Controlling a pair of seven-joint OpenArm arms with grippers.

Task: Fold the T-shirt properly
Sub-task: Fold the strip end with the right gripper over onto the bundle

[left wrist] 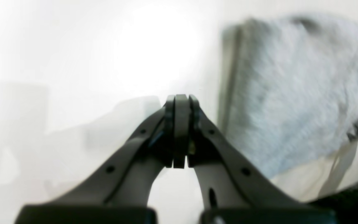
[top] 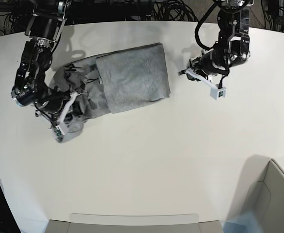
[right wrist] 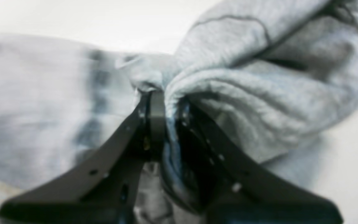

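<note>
The right claw (right wrist: 166, 102) is clenched on bunched cloth of the grey T-shirt (top: 137, 80), while the left claw (left wrist: 180, 102) is clenched on nothing just beside its flat, folded end. Largest of all, the white bench (top: 147, 165) carries the T-shirt, its broad smooth panel lying toward the middle and its smaller rumpled part gathered around the right claw.

Right end effector (right wrist: 166, 102) clamped on bunched fold of grey T-shirt (right wrist: 259, 84).
</note>
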